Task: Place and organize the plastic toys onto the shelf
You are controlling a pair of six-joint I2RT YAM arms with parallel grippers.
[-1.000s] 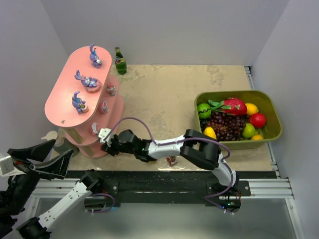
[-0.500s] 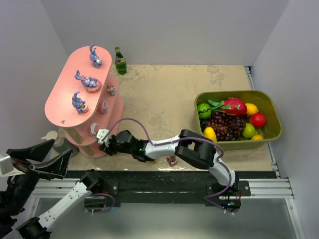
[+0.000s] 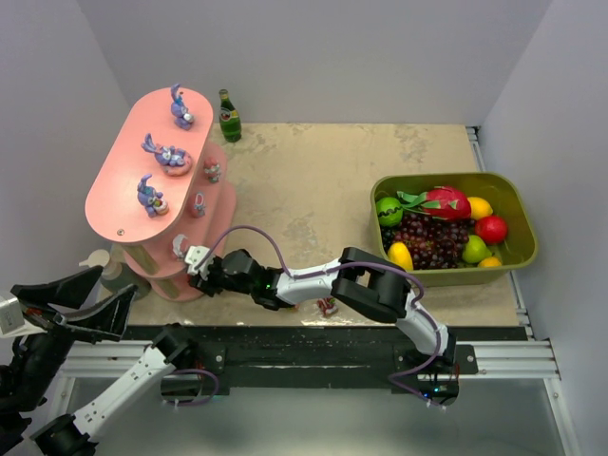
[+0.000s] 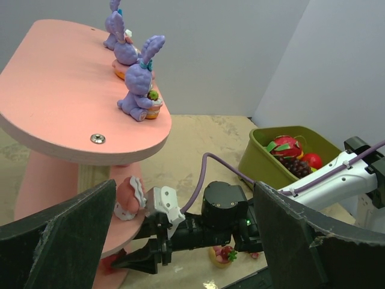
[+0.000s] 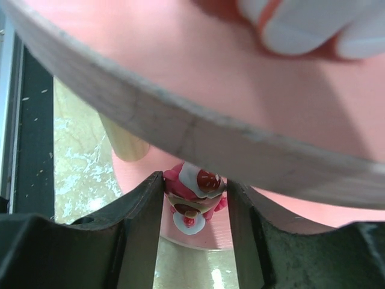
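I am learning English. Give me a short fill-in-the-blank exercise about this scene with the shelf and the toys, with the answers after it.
The top tier of the shelf carries ___ purple bunny toys.
The bottle near the shelf is ___ in colour.
The right gripper reaches under the shelf with a pink toy between its ___.
The left gripper holds nothing; it is wide ___.
Missing words: three, green, fingers, open.

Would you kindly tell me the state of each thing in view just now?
Shelf: upright.
Left hand: open, empty.
Right hand: partly open around red-and-pink toy, beneath a shelf tier.
Purple bunnies: standing on top tier.
Green bottle: upright.
Fruit tub: filled with fruit.
Loose toy: on the table, unplaced.
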